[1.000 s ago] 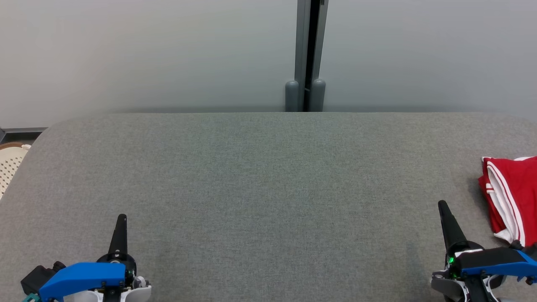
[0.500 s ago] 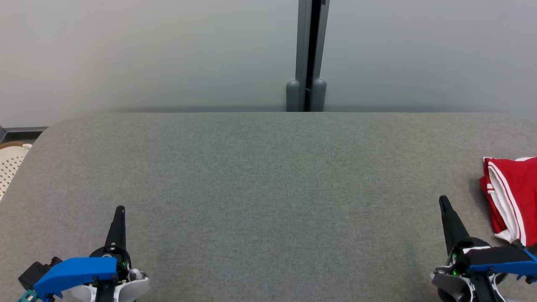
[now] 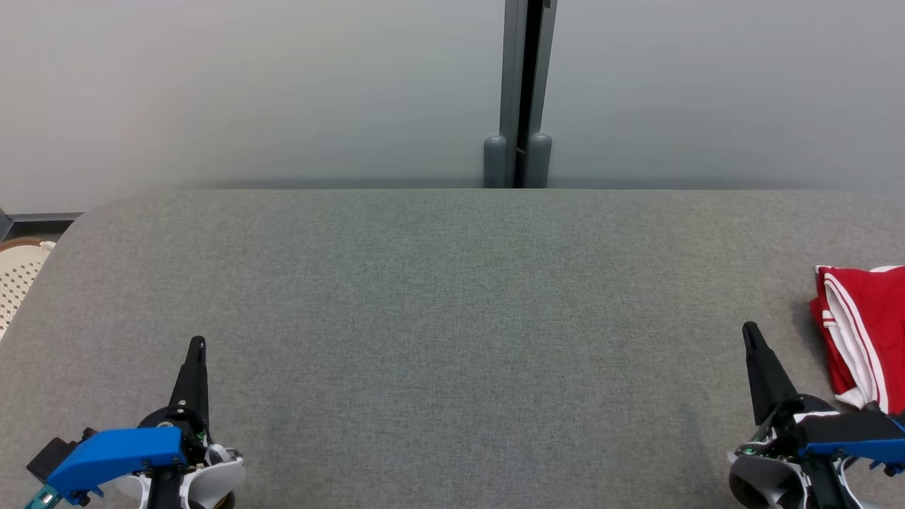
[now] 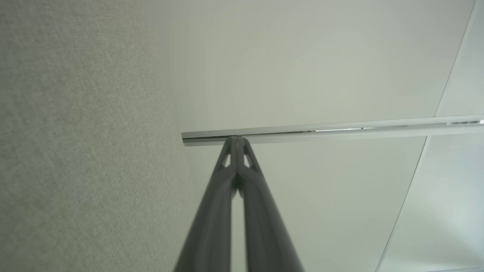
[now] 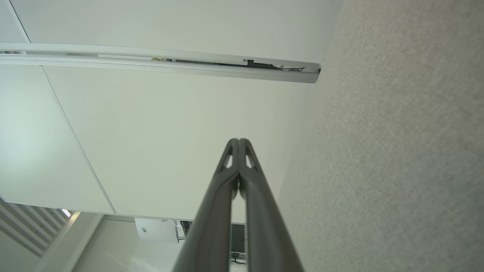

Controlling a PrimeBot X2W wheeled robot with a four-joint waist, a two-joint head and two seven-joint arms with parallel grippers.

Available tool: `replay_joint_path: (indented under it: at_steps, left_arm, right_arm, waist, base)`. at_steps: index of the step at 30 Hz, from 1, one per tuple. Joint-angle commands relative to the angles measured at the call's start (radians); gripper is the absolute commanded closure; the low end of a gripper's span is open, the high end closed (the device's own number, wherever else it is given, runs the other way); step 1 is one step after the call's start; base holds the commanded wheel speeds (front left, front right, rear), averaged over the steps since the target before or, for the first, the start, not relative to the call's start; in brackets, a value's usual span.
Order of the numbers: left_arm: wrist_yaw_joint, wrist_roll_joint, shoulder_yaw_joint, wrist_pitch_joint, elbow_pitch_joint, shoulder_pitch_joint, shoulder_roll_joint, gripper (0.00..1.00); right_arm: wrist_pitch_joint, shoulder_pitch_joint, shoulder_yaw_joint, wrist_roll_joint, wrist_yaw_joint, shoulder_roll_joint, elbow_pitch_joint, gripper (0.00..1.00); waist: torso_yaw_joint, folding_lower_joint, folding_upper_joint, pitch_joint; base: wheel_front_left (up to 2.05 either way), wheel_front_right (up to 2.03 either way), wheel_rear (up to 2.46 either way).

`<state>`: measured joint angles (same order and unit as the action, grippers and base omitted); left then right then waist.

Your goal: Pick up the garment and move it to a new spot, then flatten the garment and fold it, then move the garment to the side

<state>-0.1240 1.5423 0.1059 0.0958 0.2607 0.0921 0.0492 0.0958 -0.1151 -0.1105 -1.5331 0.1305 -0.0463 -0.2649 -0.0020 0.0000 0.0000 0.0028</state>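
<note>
The left gripper [image 3: 197,348] sits at the near left of the grey counter [image 3: 452,311] with its two dark fingers pressed together along their length, holding nothing; the left wrist view shows the tips [image 4: 237,140] meeting with no gap. The right gripper [image 3: 750,335] at the near right is likewise fully closed and empty, tips together [image 5: 238,141] in its own wrist view. The red garment [image 3: 868,322] with white stripes lies folded at the counter's right edge, just right of the right gripper and not touching its fingers.
</note>
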Motion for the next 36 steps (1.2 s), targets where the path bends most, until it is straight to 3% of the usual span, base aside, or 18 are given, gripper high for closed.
replay_joint_path:
  at_steps: [1, 10, 36]
  left_arm:
    - [-0.008, 0.018, 0.004, 0.006, -0.01, 0.019, 0.002, 1.0]
    - [-0.011, 0.073, 0.01, 0.022, -0.02, 0.024, 0.002, 1.0]
    - [-0.009, 0.072, 0.01, 0.022, -0.019, 0.022, 0.002, 1.0]
  right_arm:
    - [0.007, 0.01, -0.003, -0.021, 0.0, -0.007, 0.011, 1.0]
    - [0.021, 0.012, -0.005, -0.083, 0.0, -0.007, 0.024, 1.0]
    - [0.022, 0.012, -0.005, -0.081, 0.0, -0.007, 0.024, 1.0]
  waist:
    - [0.0, 0.0, 0.0, 0.0]
    - [0.002, 0.0, 0.0, 0.0]
    - [0.002, 0.0, 0.0, 0.0]
  base:
    - [0.0, 0.0, 0.0]
    - [0.0, 0.0, 0.0]
    - [0.0, 0.0, 0.0]
